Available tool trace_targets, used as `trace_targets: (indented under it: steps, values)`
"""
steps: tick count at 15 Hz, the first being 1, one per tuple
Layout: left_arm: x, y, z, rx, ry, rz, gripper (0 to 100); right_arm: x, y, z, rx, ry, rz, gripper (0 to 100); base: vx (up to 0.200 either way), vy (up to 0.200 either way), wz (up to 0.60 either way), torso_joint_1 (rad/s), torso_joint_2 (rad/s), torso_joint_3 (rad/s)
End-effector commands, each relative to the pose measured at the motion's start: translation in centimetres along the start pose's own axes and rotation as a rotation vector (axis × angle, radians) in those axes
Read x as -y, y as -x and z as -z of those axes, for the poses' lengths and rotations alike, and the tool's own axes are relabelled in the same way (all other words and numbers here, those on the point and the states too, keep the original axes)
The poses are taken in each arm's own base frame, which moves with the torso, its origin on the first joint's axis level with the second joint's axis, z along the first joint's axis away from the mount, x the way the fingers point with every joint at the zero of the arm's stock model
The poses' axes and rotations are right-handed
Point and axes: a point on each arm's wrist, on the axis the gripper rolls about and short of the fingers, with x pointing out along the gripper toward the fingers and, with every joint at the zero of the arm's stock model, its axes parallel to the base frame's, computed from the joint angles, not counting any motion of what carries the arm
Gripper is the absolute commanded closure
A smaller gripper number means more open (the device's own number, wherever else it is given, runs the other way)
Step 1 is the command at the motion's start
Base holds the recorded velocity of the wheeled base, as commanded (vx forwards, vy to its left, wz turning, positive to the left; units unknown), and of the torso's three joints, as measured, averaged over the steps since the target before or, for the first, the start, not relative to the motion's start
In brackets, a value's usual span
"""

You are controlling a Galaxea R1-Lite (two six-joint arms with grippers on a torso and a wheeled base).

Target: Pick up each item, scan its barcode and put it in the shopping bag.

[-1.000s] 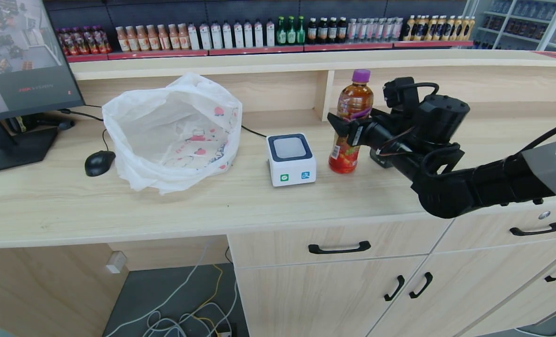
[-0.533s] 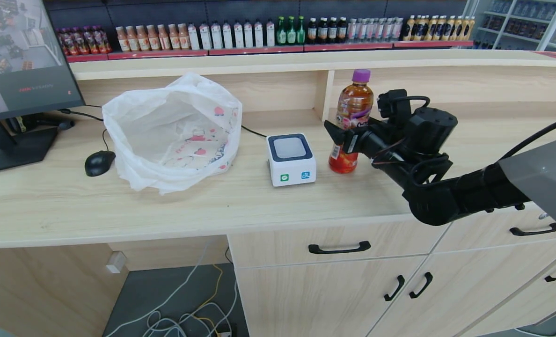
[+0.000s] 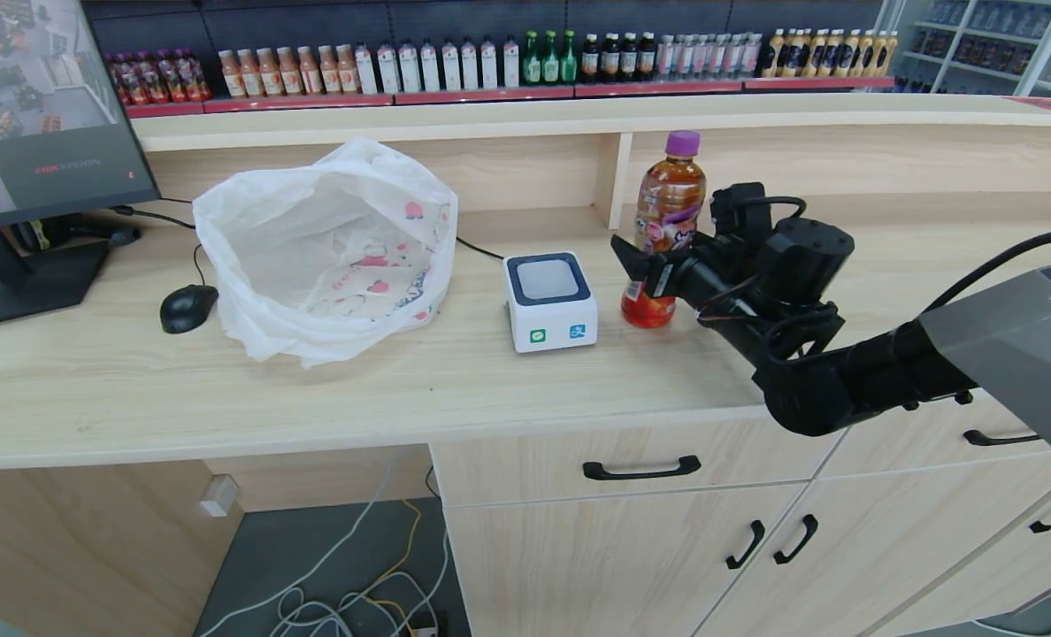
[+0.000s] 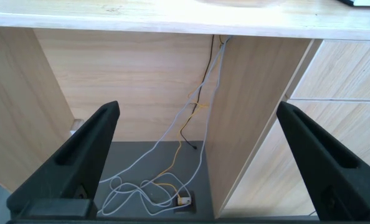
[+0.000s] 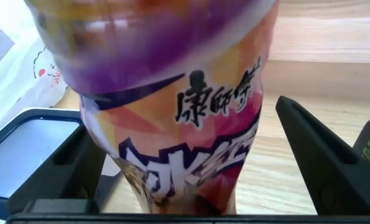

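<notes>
Orange bottle [image 3: 667, 199] stands unlifted on the counter [image 3: 402, 389] at the scanner's [image 3: 550, 301] three o'clock. The right gripper [image 3: 654, 265] straddles it, jaws spread. Bag [image 3: 313, 257] at nine o'clock looks empty: lifting, scanning, bagging remain.

Head view: high, facing forward and down across the desk [image 3: 92, 398]; far enough back to take in the shopping bag [image 3: 331, 248], scanner [image 3: 549, 301], bottle [image 3: 667, 203] and the drinks shelf [image 3: 490, 88] behind.
Left wrist view: in front of the desk, just above the level of its top, facing between the left hand [image 4: 197, 107] fingers into the recess with cables [image 4: 154, 186].
Right wrist view: level with the desk, very near the bottle, facing between the right hand [image 5: 182, 124] fingers.
Shared: head and right wrist views both show the bottle, scanner and bag edge; head and left wrist views both show the cabled recess.
</notes>
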Motion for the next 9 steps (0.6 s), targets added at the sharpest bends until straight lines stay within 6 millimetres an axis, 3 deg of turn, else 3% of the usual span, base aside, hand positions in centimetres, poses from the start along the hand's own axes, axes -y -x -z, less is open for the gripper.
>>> trace_targets:
  steps: [1,4,5,9]
  values:
    - [0.00,0.00,0.00,0.000,0.000,0.000,0,-0.06,-0.04,0.27,-0.006,0.000,-0.002,0,0.000,0.000,0.00,0.000,0.00,0.000]
    - [0.00,0.00,0.00,0.000,0.000,0.000,0,-0.05,-0.13,0.19,-0.001,0.001,-0.001,0,0.000,0.000,0.00,0.000,0.00,0.000]
    - [0.00,0.00,0.00,0.000,0.000,0.000,0,0.01,-0.07,0.30,-0.006,0.001,0.001,100,0.000,0.000,0.00,0.000,0.00,0.000]
    - [0.00,0.00,0.00,0.000,0.000,0.000,0,0.21,-0.09,-0.05,0.005,0.002,0.005,100,0.000,0.000,0.00,0.000,0.00,0.000]
